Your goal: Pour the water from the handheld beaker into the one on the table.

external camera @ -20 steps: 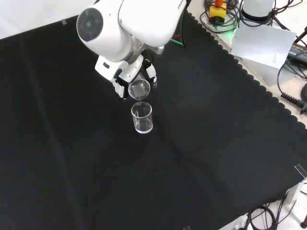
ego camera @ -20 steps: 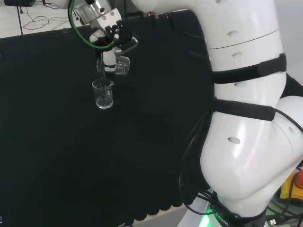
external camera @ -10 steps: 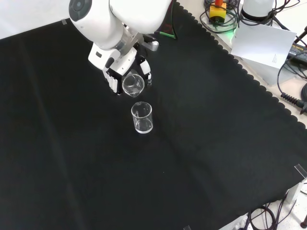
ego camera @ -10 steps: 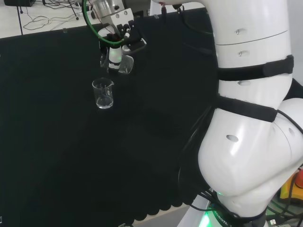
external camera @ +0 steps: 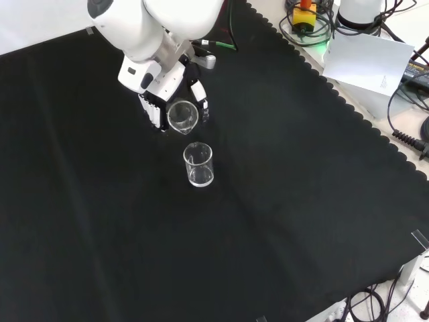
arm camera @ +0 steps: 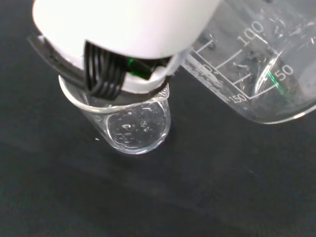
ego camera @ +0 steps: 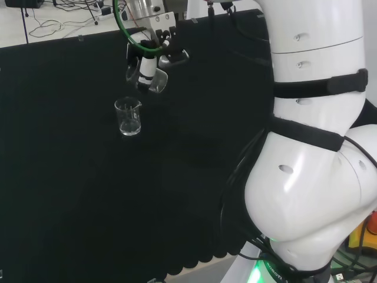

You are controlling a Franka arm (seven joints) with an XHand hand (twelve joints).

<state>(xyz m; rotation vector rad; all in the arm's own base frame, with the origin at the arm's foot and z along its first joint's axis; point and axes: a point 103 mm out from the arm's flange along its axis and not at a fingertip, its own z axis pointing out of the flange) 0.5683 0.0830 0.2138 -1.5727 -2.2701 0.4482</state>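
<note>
The desk (external camera: 322, 201) is covered edge to edge with black cloth, with cables and equipment along its far margin in the front view. I read the scene in the head view from left to right.

1. Standing beaker (ego camera: 128, 116). It sits upright on the cloth, apart from everything else. In the wrist view a small amount of water with droplets shows at its bottom (arm camera: 132, 129).

2. Handheld beaker (ego camera: 155, 81). It is in the air, up and to the right of the standing beaker, tipped with its mouth down and toward that beaker. In the front view (external camera: 182, 115) its open mouth faces the camera, just above the standing beaker (external camera: 198, 164). The wrist view shows droplets on its graduated wall (arm camera: 256, 74); I cannot tell whether any water remains to pour.

3. Hand (ego camera: 148, 56). Its fingers are curled round the handheld beaker and grasp it; the same grasp shows in the front view (external camera: 161, 94).

4. Arm links (ego camera: 306, 147). These large white shapes occupy the right of the head view.

Failure modes, as I judge them:
- The handheld spout does not appear to stand directly over the standing beaker's mouth. Any remaining water would then fall on the cloth.
- A low return path could clip the standing beaker's rim and topple it.
- Wet glass may slip within the curled fingers during re-righting.
</note>
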